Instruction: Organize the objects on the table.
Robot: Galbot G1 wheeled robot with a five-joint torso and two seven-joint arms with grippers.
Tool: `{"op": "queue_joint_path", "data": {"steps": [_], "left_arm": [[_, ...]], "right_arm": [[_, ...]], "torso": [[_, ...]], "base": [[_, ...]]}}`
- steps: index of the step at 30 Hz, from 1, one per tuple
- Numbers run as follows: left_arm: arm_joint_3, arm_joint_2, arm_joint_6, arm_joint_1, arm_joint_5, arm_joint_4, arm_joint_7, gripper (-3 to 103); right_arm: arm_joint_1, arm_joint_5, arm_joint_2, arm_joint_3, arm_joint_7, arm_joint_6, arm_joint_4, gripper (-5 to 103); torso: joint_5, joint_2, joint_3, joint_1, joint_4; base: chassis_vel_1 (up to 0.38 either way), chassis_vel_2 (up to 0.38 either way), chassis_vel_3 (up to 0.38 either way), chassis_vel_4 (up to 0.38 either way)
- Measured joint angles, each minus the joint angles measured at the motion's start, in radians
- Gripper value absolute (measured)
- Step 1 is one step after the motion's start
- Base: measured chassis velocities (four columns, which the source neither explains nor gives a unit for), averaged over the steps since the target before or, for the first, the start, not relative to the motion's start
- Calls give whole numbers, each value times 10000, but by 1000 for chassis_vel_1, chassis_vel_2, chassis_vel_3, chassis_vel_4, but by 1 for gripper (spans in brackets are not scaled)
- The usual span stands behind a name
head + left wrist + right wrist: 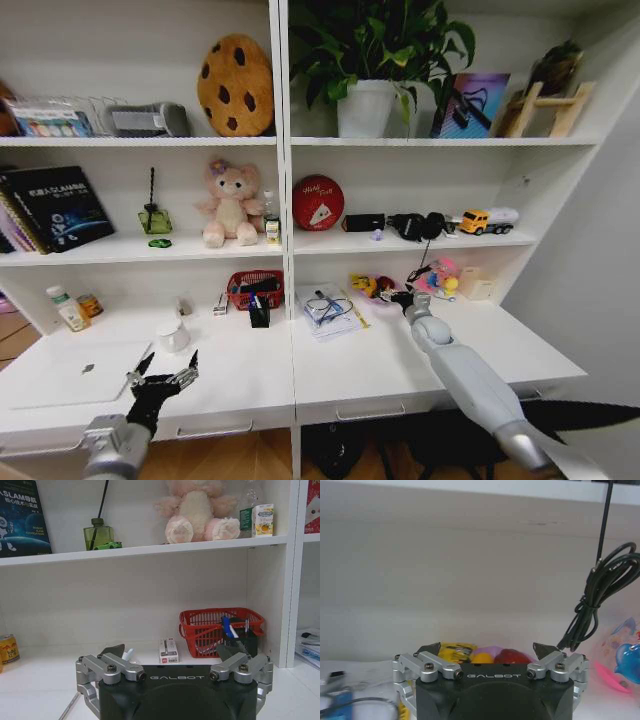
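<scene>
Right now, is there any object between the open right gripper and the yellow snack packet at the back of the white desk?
Nothing visible stands in the way. The right gripper is open and reaches over the white desk, with the yellow snack packet directly ahead between its fingertips. A black hanging cable is off to one side, not in the path.

Closed silver laptop (pixel 85 372) flat on white table (pixel 340 375).

even, bright indoor light, soft shadows; head view bows at edges.
</scene>
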Motion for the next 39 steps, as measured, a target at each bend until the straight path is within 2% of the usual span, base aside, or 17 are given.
{"op": "queue_joint_path", "data": {"steps": [5, 6, 8, 10, 12, 14, 15, 18, 19, 21, 22, 24, 25, 27, 28, 30, 39], "left_arm": [[1, 0, 0, 0, 0, 0, 4, 100], [0, 0, 0, 0, 0, 0, 0, 100], [0, 0, 0, 0, 0, 0, 0, 100], [0, 0, 0, 1, 0, 0, 0, 100], [0, 0, -1, 0, 0, 0, 4, 100], [-1, 0, 0, 0, 1, 0, 0, 100], [-1, 0, 0, 0, 1, 0, 0, 100], [-1, 0, 0, 0, 0, 0, -1, 100], [-1, 0, 0, 0, 0, 0, -1, 100], [-1, -1, 0, 0, 0, 0, -2, 100], [-1, -1, 0, 0, 0, 0, -2, 100], [0, -1, 0, 0, 0, 0, 0, 100], [0, -1, 0, 0, 0, 0, 0, 100], [0, -1, -1, 1, 1, 0, -1, 100], [0, -1, -1, 1, 1, 0, -1, 100], [0, 0, -1, 0, 0, 0, 0, 100], [0, 0, 0, 0, 0, 0, 0, 100]], "right_arm": [[-1715, 787, -459, 487, 708, -791, 2237, 100], [-2212, 993, -553, 675, 1175, -1028, 2978, 100], [-3508, 958, -716, 1346, 1990, -1162, 4620, 100], [-4246, 789, -765, 1844, 2149, -1101, 5289, 100], [-4943, 583, -769, 2314, 2176, -1021, 5825, 100], [-6610, -103, -642, 3633, 2033, -737, 6982, 100], [-6610, -103, -642, 3633, 2033, -737, 6982, 100], [-9473, -1342, 41, 5758, 1331, -30, 8318, 100], [-9473, -1342, 41, 5758, 1331, -30, 8318, 100], [-11089, -2036, 776, 6865, 685, 516, 8890, 100], [-11089, -2036, 776, 6865, 685, 516, 8890, 100], [-12190, -2524, 1765, 7315, 378, 991, 9372, 100], [-12190, -2524, 1765, 7315, 378, 991, 9372, 100], [-12774, -2994, 2588, 7360, 277, 1323, 9670, 100], [-12774, -2994, 2588, 7360, 277, 1323, 9670, 100], [-13361, -3270, 3182, 7316, 168, 1496, 10017, 100], [-13509, -3215, 3369, 6977, 342, 1278, 10396, 100]], "torso": [[7, 0, 1, 0, -10], [4, 1, 0, -1, -10], [3, 0, 0, 0, -1], [2, 0, 0, 0, -1], [0, 1, -1, -1, -3], [3, 0, 0, 0, -4], [3, 0, 0, 0, -4], [3, 1, -1, -1, -7], [3, 1, -1, -1, -7], [0, 2, -1, -2, -11], [0, 2, -1, -2, -11], [0, 2, -1, -2, -5], [0, 2, -1, -2, -5], [2, 2, -1, -2, -4], [2, 2, -1, -2, -4], [0, 1, 0, -2, -3], [3, 0, 1, 1, -2]], "base": [[0, 0, 0, 0], [0, 0, 0, 0], [0, 0, 0, 0], [0, 0, 0, 0], [0, 0, 0, 0], [0, 0, 0, 0], [0, 0, 0, 0], [0, 0, 0, 0], [0, 0, 0, 0], [0, 0, 0, 0], [0, 0, 0, 0], [0, 0, 0, 0], [0, 0, 0, 0], [0, 0, 0, 0], [0, 0, 0, 0], [0, 0, 0, 0], [0, 0, 0, 0]]}}
